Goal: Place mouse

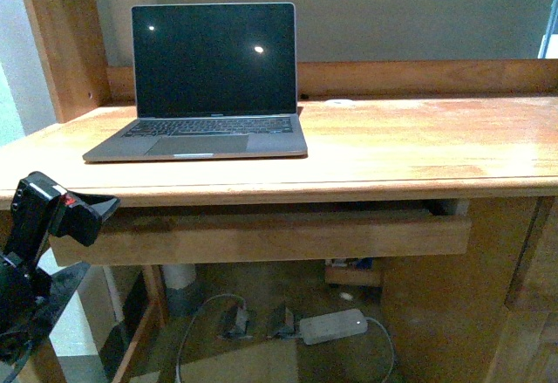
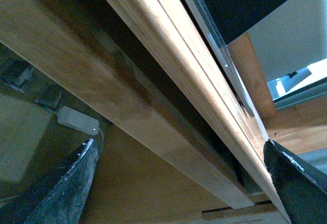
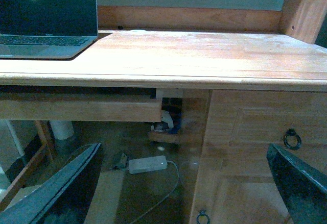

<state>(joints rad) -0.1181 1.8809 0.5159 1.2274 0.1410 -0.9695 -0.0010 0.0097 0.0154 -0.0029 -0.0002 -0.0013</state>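
My left fingers (image 1: 83, 213) hang low, just in front of the wooden surface (image 1: 418, 139) and a little below its top, near its left end. They are spread wide and released, with nothing in them. In the left wrist view the two dark tips stand far apart and only wood shows between them. Close ahead of these fingers runs the rounded front edge of the surface, and just beneath it is the pull-out shelf (image 1: 261, 235), drawn out a little. Above and beyond them sits the grey laptop (image 1: 214, 78) with its lid up and its screen dark, set back from the edge.

My right fingers (image 3: 61, 188) show only in the right wrist view. They are also spread wide and released, and the gap between them is bare. They face the front of the surface from a short way off, with its top a little above them. The cupboard door (image 3: 245, 132) with its dark ring pull (image 3: 292, 139) stands ahead of them under the surface. The end of the pull-out shelf is nearby, beside that door. A white power brick (image 3: 148, 164) with its cord lies on the floor, lower than the fingers and well beyond them.

The mouse shows in none of my views, so I cannot tell where it is; neither set of fingers holds it
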